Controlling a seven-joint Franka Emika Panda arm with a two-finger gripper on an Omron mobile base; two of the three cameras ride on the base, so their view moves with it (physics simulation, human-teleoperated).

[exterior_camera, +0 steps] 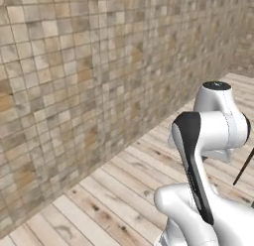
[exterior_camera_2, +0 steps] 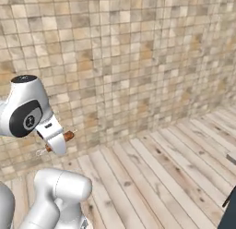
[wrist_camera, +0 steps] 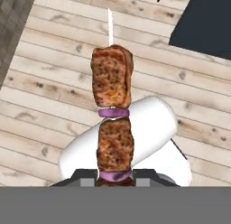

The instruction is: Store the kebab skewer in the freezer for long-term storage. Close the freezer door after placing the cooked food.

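The kebab skewer [wrist_camera: 112,105] has reddish-brown meat chunks with purple rings between them on a thin white stick. It points away from the hand, and its lower end sits between the fingers. My gripper [wrist_camera: 115,177] is shut on it. In the right base view the gripper [exterior_camera_2: 55,143] hangs at the left in front of the wall, and the skewer [exterior_camera_2: 68,136] pokes out on both sides of it. The freezer and the freezer door are out of view.
A brown tiled wall [exterior_camera_2: 138,62] stands close ahead above a wooden plank floor [exterior_camera_2: 152,177]. A dark object [exterior_camera_2: 229,209] sits at the lower right, and a dark panel [wrist_camera: 205,24] lies beyond the skewer. A thin dark rod [exterior_camera: 243,165] leans at the right.
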